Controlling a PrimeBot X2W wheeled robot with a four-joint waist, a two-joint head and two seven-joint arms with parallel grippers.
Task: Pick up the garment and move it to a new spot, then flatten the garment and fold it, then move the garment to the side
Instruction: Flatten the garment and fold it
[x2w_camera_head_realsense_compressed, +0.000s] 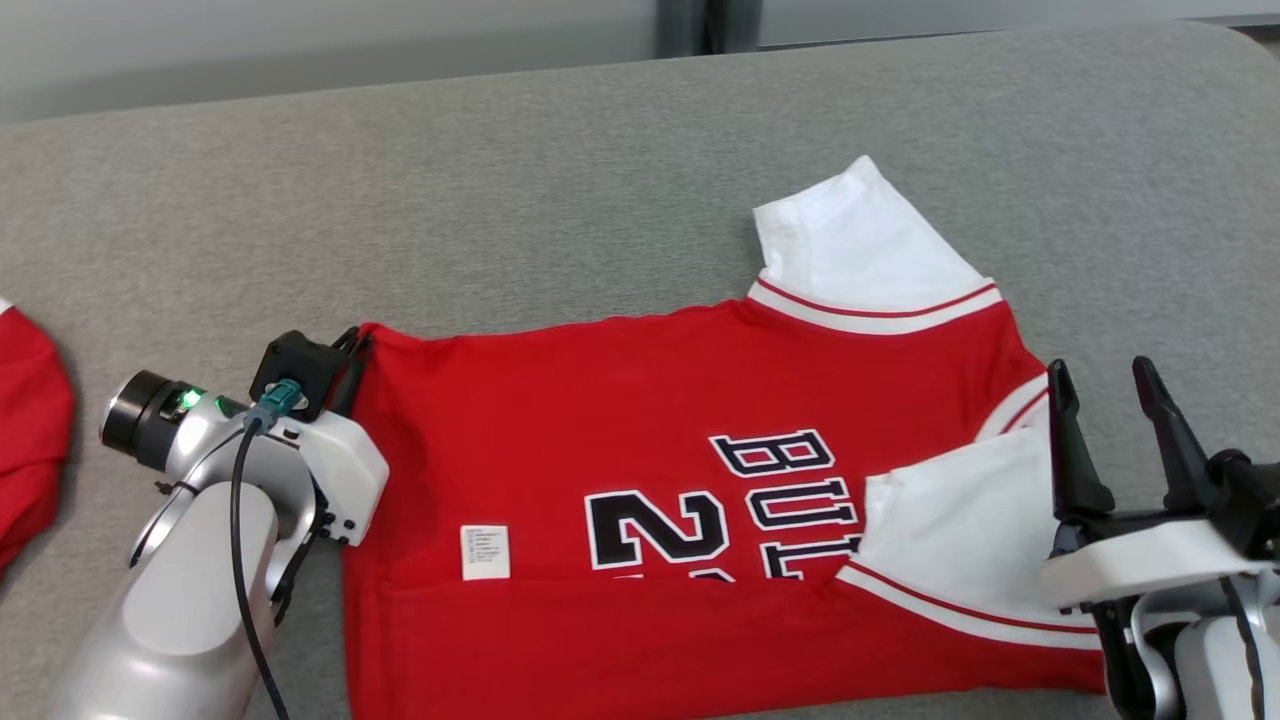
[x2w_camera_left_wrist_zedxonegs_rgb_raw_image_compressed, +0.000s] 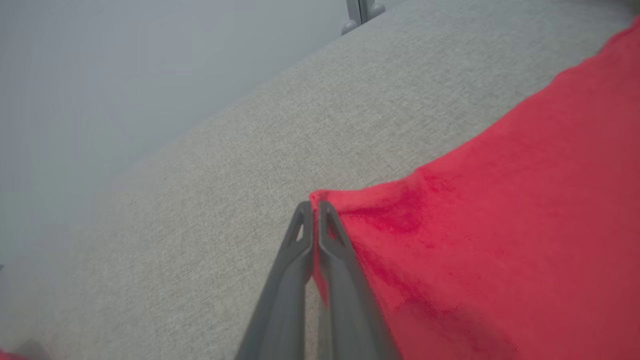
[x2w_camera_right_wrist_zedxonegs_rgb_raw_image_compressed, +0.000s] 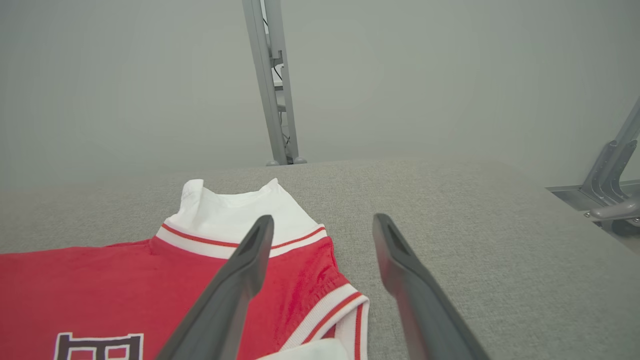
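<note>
Grey fabric-covered bench (x2w_camera_head_realsense_compressed: 600, 180) runs across the whole head view. We note the garment (x2w_camera_head_realsense_compressed: 560, 430), a red jersey, spread flat on it at centre and slightly toward the robot's right, lying sideways with its collar end to the right. Its near long edge is folded up over the body in a band, which covers the lower part of the black-and-white lettering (x2w_camera_head_realsense_compressed: 770, 490). Far white sleeve (x2w_camera_head_realsense_compressed: 850, 240) sticks out onto the bare bench. Near white sleeve (x2w_camera_head_realsense_compressed: 950, 530) is folded in over the red chest. A second red cloth (x2w_camera_head_realsense_compressed: 30, 430) lies at the bench's left edge, well apart from the jersey. Left gripper (x2w_camera_head_realsense_compressed: 358, 345) sits at the garment's far-left corner. In the left wrist view we see its fingers (x2w_camera_left_wrist_zedxonegs_rgb_raw_image_compressed: 300, 260) pressed together, with the red corner caught at their tips. Right gripper (x2w_camera_head_realsense_compressed: 1100, 370) is at the garment's right end beside the folded sleeve, fingers wide apart and holding nothing. In its own wrist view one finger lies over the red shoulder and the other over bare bench. It does not touch the cloth. A small white label (x2w_camera_head_realsense_compressed: 484, 552) sits on the red just left of the numerals.
</note>
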